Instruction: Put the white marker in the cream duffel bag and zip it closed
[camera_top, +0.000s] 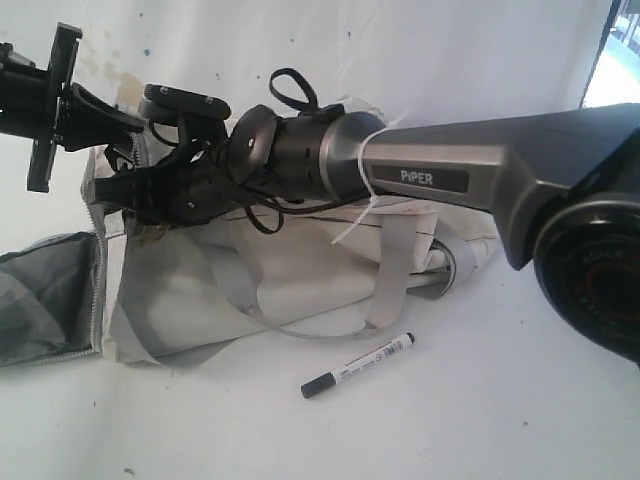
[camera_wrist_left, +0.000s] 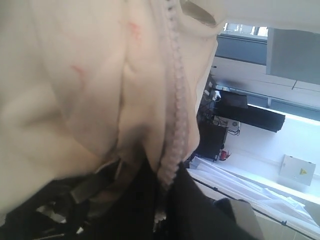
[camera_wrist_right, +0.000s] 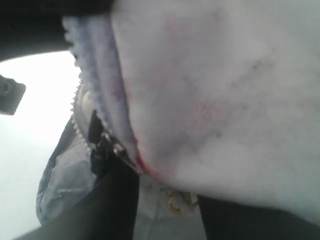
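The white marker (camera_top: 358, 365) lies flat on the table (camera_top: 500, 420), outside the bag and well apart from both grippers. It is nearer the right arm's elbow than its fingers, and nothing touches it.

The cream duffel bag (camera_top: 300, 280) is slumped beside it, its end flap hanging open. The left gripper (camera_wrist_left: 160, 215) is clenched on the bag's rim, with the zipper teeth (camera_wrist_left: 175, 100) running down into its fingers. This looks like a hold meant to lift the edge and keep the mouth open.

The right gripper (camera_wrist_right: 165, 205) reaches across and straddles the same zippered edge, just beside the zipper pull (camera_wrist_right: 102, 145). I cannot tell whether it pinches the cloth or only brackets it. It is probably spreading the opening before the marker is fetched.

Count: one marker, one bag, one zipper pull in sight, and two grippers — both at the bag, neither at the marker.
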